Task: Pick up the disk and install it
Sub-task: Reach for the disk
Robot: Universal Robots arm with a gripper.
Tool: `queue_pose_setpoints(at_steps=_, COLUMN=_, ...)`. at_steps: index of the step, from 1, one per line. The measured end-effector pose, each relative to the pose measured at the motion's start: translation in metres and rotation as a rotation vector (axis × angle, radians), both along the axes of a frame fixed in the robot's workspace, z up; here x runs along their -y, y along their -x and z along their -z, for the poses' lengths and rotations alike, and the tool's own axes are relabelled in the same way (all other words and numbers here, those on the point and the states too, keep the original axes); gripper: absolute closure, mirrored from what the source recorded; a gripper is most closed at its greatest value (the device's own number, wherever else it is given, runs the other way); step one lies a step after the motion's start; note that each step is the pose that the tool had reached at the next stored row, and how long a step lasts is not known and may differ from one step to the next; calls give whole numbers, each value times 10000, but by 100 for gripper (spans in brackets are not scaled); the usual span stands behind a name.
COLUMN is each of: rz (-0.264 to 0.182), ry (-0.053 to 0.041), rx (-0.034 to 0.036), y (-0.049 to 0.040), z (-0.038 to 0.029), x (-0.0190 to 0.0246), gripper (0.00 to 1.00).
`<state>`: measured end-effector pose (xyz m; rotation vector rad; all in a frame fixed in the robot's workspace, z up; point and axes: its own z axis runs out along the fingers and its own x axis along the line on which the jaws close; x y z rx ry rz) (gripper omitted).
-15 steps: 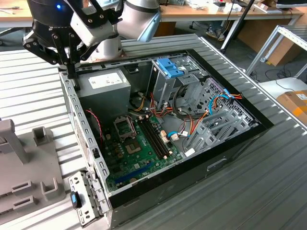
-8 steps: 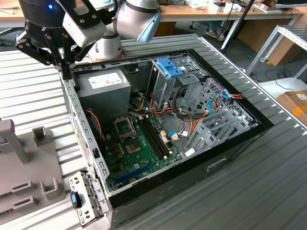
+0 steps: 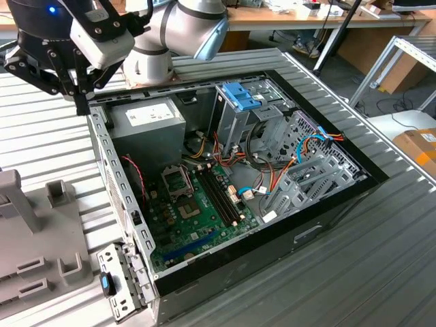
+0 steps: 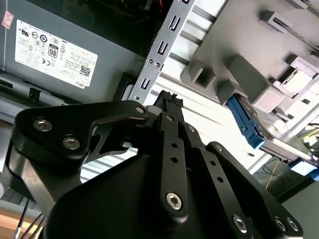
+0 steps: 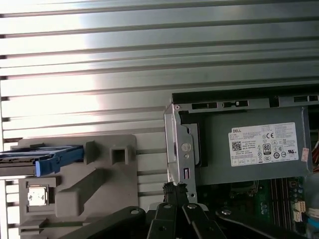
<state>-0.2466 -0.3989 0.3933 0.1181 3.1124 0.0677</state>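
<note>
A ribbed metal table (image 3: 381,272) carries an open computer case (image 3: 327,218) lying on its side, the motherboard (image 3: 197,211) facing up. The arm (image 3: 184,27) reaches in over the case's far corner at the exterior view's left. On that same side, a grey holder (image 3: 41,225) sits on the table beside the case. Inside the case, the power supply (image 3: 146,122) fills the corner below the arm.

The disk (image 5: 42,158) sits in the holder, part of it cut off by the frame edge in the first wrist view. Its long axis runs along the table's ribs, and its blue end points towards the case. Whether it lies flat or on edge I cannot tell. The second wrist view shows its blue rail (image 4: 246,124) against the holder's grey blocks.

The gripper (image 3: 82,105) hangs over the case's side wall by the power supply, well apart from the disk. Its fingertips (image 5: 172,190) are pressed together, holding nothing.
</note>
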Motion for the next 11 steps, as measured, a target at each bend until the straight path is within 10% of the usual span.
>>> queue_pose_setpoints(at_steps=11, rz=0, ry=1, rx=-1, y=184, z=0, x=0, gripper=89)
